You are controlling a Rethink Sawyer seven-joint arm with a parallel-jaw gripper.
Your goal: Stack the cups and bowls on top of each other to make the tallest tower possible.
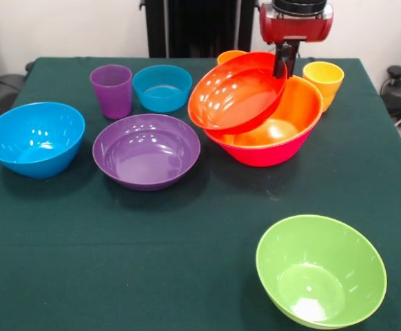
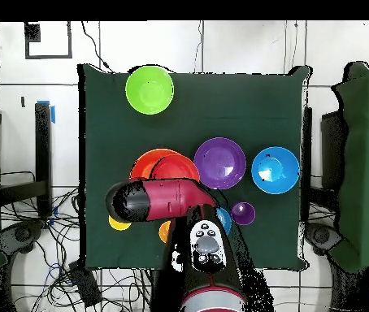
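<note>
Front view: gripper comes down from the red arm head at top right, dark fingers pinched on the far rim of the shallow red-orange bowl. That bowl is tilted, its left edge sticking out over the left rim of the large orange bowl, which is nested in the large pink bowl; together these make the tower. Yellow cup stands just right of the tower, orange cup peeks out behind it. Purple cup sits beside the small blue bowl at the back, left of centre. Purple bowl is centre, blue bowl at left, green bowl near right, well apart. All on the green tablecloth.
</note>
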